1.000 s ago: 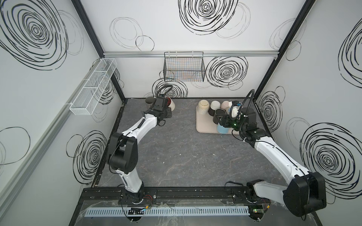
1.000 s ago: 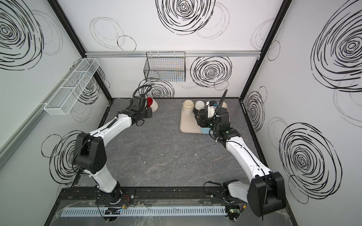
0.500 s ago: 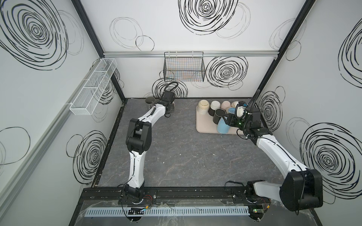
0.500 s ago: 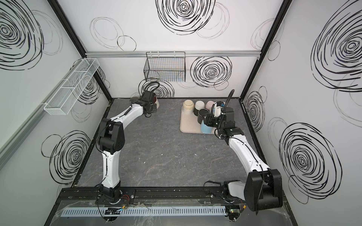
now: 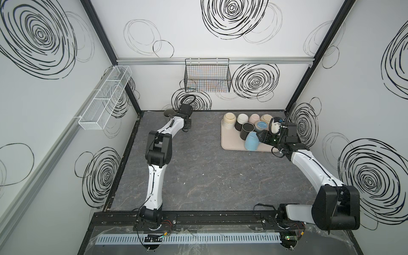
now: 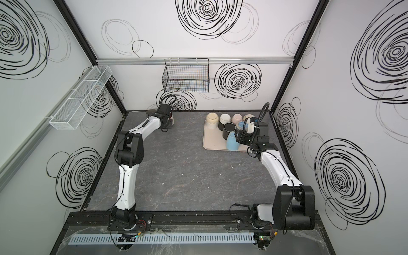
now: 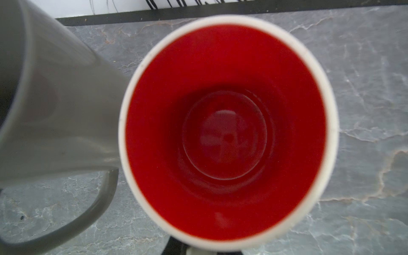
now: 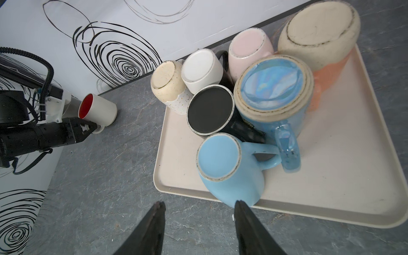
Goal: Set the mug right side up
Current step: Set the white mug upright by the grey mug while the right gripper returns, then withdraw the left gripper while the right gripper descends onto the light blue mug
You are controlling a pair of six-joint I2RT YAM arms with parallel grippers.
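Left wrist view: grey mug (image 7: 44, 106) cut off by frame edge, red-lined mug (image 7: 227, 132) rim blurred. In both top views it's mostly hidden behind left arm (image 5: 175, 125).

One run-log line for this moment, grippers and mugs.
left gripper: shut on white mug handle | white mug: mouth up | right gripper: open, empty, near inverted light blue mug | tray: mugs all bottom up

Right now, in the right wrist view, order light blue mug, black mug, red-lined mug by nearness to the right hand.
1. light blue mug, at the tray edge by the right hand.
2. black mug, farther in on the tray.
3. red-lined mug, off the tray, at the left hand.
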